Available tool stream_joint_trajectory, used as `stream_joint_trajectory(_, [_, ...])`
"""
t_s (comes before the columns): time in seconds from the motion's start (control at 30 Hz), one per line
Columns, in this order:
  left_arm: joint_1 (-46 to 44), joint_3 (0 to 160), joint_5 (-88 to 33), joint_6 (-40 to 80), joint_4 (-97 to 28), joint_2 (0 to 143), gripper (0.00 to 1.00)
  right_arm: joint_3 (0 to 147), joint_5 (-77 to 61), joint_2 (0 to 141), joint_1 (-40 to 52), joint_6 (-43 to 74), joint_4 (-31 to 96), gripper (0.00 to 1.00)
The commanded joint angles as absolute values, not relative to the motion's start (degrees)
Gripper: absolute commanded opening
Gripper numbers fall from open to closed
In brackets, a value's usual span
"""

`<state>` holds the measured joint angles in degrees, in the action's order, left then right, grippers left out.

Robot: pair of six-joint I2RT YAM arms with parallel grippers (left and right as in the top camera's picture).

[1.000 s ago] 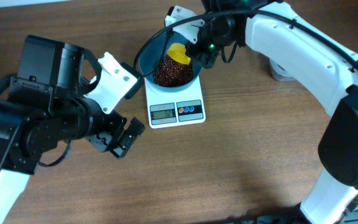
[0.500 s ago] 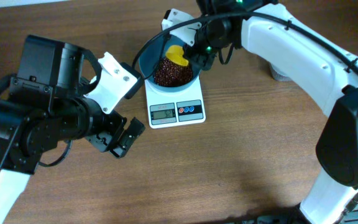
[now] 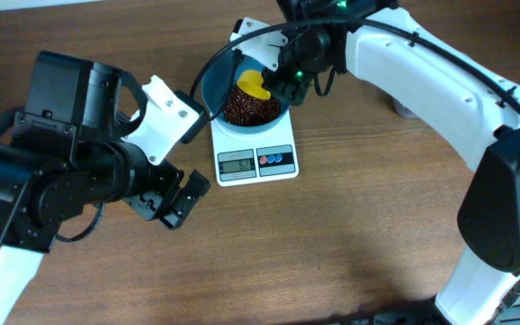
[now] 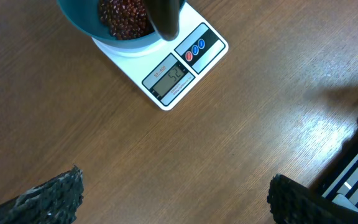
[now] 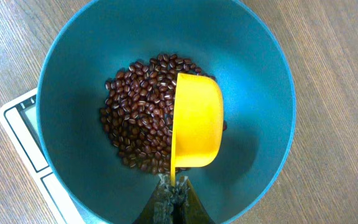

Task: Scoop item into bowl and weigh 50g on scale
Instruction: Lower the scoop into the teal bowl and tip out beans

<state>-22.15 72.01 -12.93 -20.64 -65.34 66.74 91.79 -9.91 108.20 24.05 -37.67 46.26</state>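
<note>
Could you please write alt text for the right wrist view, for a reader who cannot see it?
The right hand holds a yellow scoop by its handle, tipped sideways over a pile of red-brown beans in a teal bowl. A corner of the white scale shows under the bowl at the left, on a wooden table.

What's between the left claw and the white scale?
Nothing: only bare wooden table separates the left gripper and scale, seen overhead.
</note>
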Motion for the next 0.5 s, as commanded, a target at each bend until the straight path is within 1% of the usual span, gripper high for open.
stream_joint_trajectory(0.0, [-22.3,73.0,-13.7,-21.5,-65.3,66.0,0.99,91.2,-9.9,109.1,24.8,-37.5,46.1,0.04])
stream_joint_trajectory(0.47, [-22.3,73.0,-13.7,-21.5,-65.3,66.0,0.99,89.8,-9.9,109.8,24.8,-37.3,44.2,0.04])
